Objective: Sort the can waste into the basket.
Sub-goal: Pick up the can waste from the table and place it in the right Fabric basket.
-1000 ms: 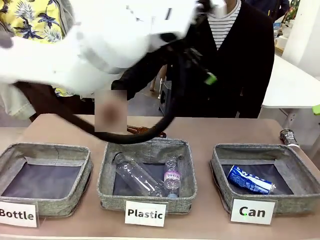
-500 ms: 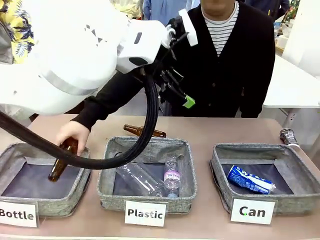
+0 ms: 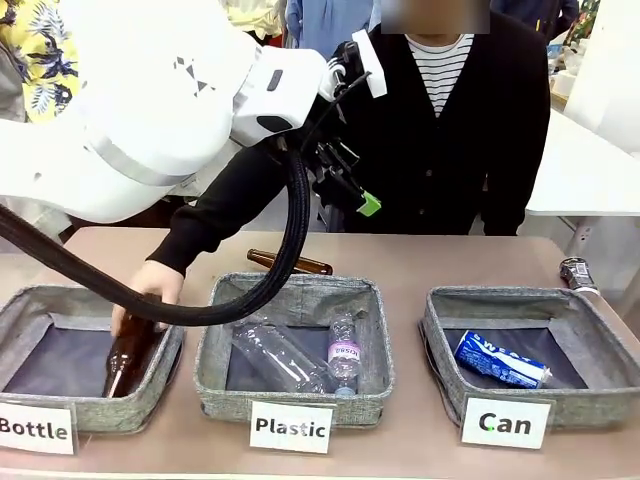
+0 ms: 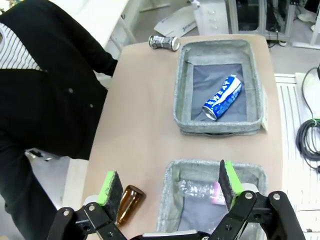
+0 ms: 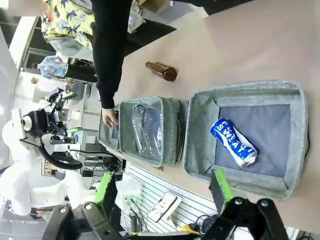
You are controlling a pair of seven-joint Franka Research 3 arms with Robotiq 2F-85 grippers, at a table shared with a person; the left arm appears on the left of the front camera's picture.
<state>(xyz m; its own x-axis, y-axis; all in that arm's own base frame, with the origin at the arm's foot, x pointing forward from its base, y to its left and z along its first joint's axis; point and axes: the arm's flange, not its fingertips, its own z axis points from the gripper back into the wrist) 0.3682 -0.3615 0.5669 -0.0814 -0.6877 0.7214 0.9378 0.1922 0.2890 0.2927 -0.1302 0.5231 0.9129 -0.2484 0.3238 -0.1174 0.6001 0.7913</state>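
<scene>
One can is in, and one is left out near the counter's far right corner.
The blue can (image 3: 502, 360) lies in the basket (image 3: 590, 408). The silvery can (image 3: 577, 274) sits on the counter just behind the basket's far right corner. We'd straddle that can across its crushed width, lift it clear of the soft rim, then release. Our right gripper (image 5: 162, 187) hangs open off to the right of the basket, and our left gripper (image 4: 170, 182), also open, is held high over the counter's middle.

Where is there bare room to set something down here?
Bare tabletop lies behind the Can basket, between the loose brown bottle and the silvery can; also that basket's floor around the blue can. Crowded: the Plastic basket, with two clear bottles.
</scene>
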